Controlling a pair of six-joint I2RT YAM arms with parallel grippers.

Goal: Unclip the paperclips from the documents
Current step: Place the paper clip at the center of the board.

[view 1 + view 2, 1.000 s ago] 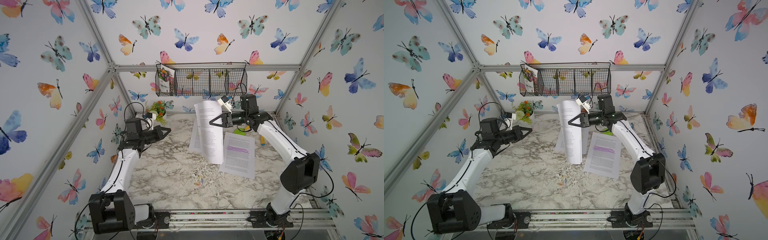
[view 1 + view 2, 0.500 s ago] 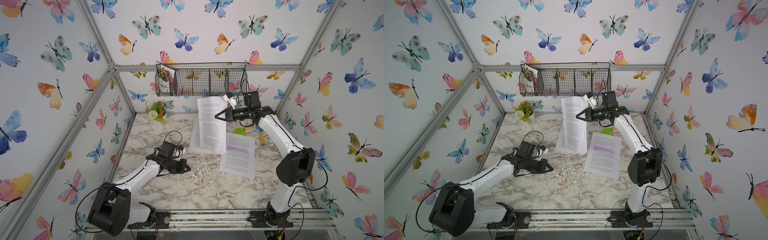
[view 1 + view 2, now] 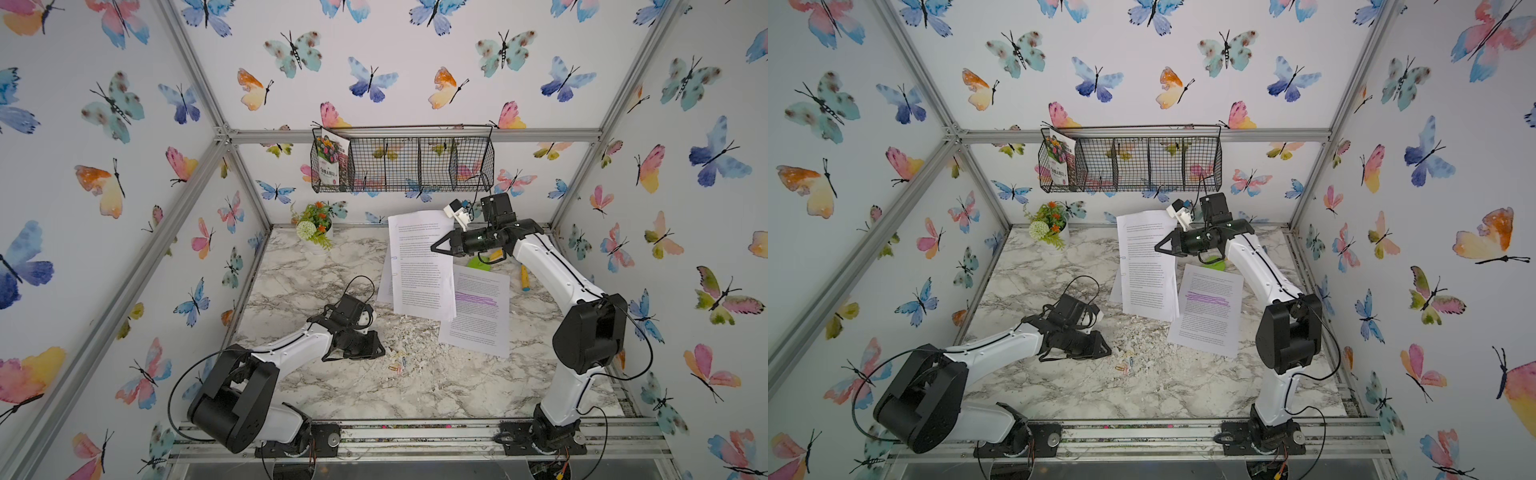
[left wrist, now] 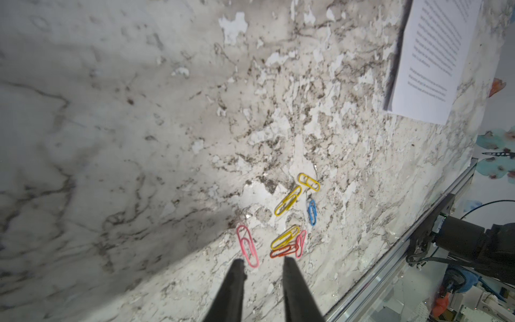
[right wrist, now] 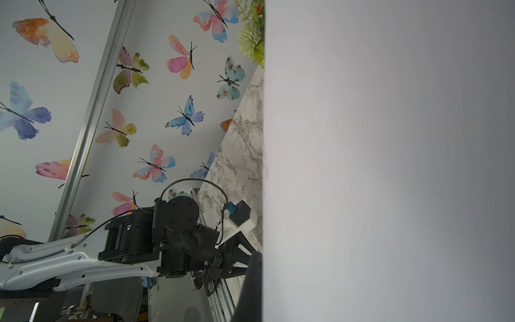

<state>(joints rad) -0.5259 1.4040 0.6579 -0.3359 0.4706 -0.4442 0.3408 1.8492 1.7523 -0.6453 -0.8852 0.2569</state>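
At front centre of counter (image 3: pixel 316 282), left jaws hover low, parted narrowly, gripping nothing; loose paperclips (image 4: pixel 289 223) lie just ahead of tips. Toward back edge, right jaws clamp shut on right edge of hanging document (image 3: pixel 419 266), long axis upright. Its left edge carries clips (image 3: pixel 394 258), facing left arm (image 3: pixel 291 345), likely the one to pull next.

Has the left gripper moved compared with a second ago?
Yes. The left gripper has left the potted plant at the back and come down toward the front, ending beside the loose paperclips.
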